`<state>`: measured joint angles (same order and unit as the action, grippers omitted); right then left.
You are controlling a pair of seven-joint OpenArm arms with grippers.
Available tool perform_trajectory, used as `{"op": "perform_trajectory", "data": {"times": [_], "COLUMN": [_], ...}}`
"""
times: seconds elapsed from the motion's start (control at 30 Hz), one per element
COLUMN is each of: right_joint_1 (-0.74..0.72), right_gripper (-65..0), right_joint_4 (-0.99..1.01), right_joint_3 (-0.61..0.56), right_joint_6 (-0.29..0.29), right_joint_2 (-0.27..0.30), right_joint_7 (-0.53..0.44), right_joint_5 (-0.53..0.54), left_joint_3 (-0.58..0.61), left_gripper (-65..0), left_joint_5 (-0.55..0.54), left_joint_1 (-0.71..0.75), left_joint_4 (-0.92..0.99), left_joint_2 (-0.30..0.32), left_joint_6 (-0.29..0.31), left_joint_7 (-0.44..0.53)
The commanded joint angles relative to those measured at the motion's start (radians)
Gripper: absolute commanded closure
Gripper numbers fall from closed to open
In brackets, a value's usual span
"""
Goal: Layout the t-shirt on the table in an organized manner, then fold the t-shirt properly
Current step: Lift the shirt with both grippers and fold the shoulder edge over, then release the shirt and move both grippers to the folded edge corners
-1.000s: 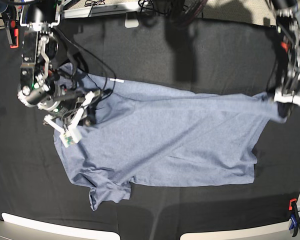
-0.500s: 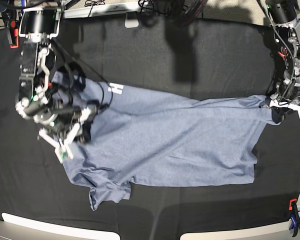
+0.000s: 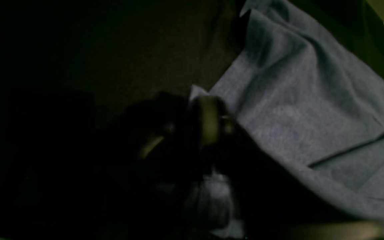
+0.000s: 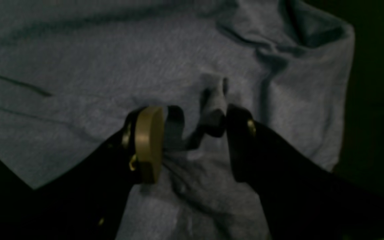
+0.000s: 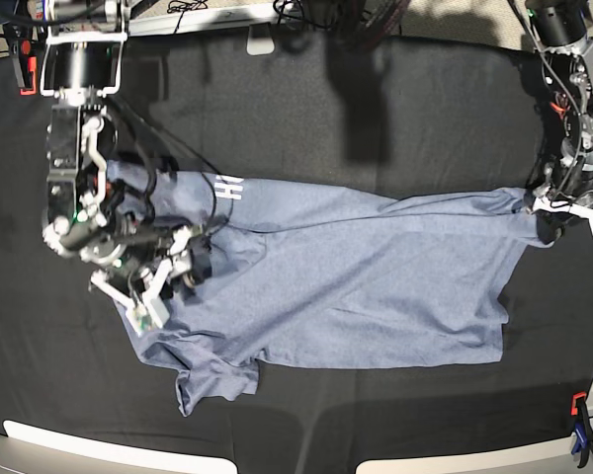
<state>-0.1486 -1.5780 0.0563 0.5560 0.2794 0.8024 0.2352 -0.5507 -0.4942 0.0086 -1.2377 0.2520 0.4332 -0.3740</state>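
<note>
Heathered blue-grey t-shirt (image 5: 346, 286) lies rumpled, one end in left gripper, on black-draped table (image 5: 306, 109)

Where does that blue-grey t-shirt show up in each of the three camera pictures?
Base: the t-shirt lies spread across the middle of the black table.
Left wrist: its cloth fills the right half, with dark table to the left.
Right wrist: its cloth fills most of the picture, beneath the open right gripper.
Shared landmark: the shirt's heathered blue-grey cloth against the black table.

- Base view: bright, even overhead light, slight fisheye bend at edges.
- Both wrist views: v. dim, soft/blurry, grainy; left wrist mostly black.
</note>
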Motion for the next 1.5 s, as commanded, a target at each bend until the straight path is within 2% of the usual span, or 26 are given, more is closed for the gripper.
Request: {"op": "perform_trajectory", "data": {"times": [0.0, 0.07, 0.13, 0.33, 0.43, 0.63, 0.87, 0.97, 1.1, 1.2, 1.37, 1.47], "right_joint_1": [-0.029, -0.031, -0.031, -0.019, 0.015, 0.138, 0.254, 0.281, 0.304, 0.318, 0.318, 0.318], "right_gripper": [-29.6, -29.5, -29.5, -29.5, -29.5, -29.5, -29.5, -29.5, -29.5, -29.5, -29.5, -29.5], "right_joint_4": [-0.023, -0.039, -0.062, -0.145, -0.192, -0.338, -0.463, -0.464, -0.464, -0.464, -0.464, -0.464], "right_joint_3": [0.004, 0.004, 0.004, 0.004, 0.004, 0.039, 0.129, 0.15, 0.165, 0.167, 0.167, 0.167], "right_joint_6": [-0.003, -0.003, -0.003, -0.003, -0.003, -0.003, -0.003, -0.003, -0.003, -0.003, -0.003, -0.003], "right_joint_2": [0.009, 0.009, 0.009, 0.01, 0.018, 0.037, 0.036, 0.037, 0.036, 0.037, 0.036, 0.036], "right_joint_7": [-0.012, -0.008, -0.008, -0.002, -0.001, -0.002, -0.003, -0.002, -0.002, -0.002, 0.006, 0.006], "right_joint_5": [0.011, 0.011, 0.011, 0.011, 0.01, 0.007, 0.022, 0.032, 0.029, 0.029, 0.029, 0.029], "left_joint_3": [-0.004, -0.004, -0.004, -0.006, -0.006, -0.004, -0.003, 0.007, 0.053, 0.125, 0.279, 0.372], "left_gripper": [-20.9, -30.4, -30.9, -30.9, -30.9, -30.5, -30.4, -27.5, -27.5, -27.5, -26.9, -25.1], "left_joint_5": [-0.019, -0.032, -0.071, -0.109, -0.109, -0.097, 0.061, 0.179, 0.35, 0.455, 0.603, 0.671], "left_joint_1": [-0.014, -0.014, -0.014, -0.013, -0.003, 0.039, 0.131, 0.198, 0.274, 0.317, 0.362, 0.369], "left_joint_4": [-0.018, -0.019, -0.019, -0.019, -0.019, -0.022, -0.188, -0.317, -0.426, -0.443, -0.443, -0.443], "left_joint_2": [0.024, 0.042, 0.066, 0.138, 0.163, 0.179, 0.183, 0.183, 0.199, 0.246, 0.36, 0.415], "left_joint_6": [0.046, 0.129, 0.182, 0.192, 0.265, 0.265, 0.265, 0.265, 0.265, 0.265, 0.265, 0.219], "left_joint_7": [0.024, 0.024, 0.024, -0.016, -0.03, -0.074, -0.052, 0.015, 0.11, 0.144, 0.144, 0.144]}}
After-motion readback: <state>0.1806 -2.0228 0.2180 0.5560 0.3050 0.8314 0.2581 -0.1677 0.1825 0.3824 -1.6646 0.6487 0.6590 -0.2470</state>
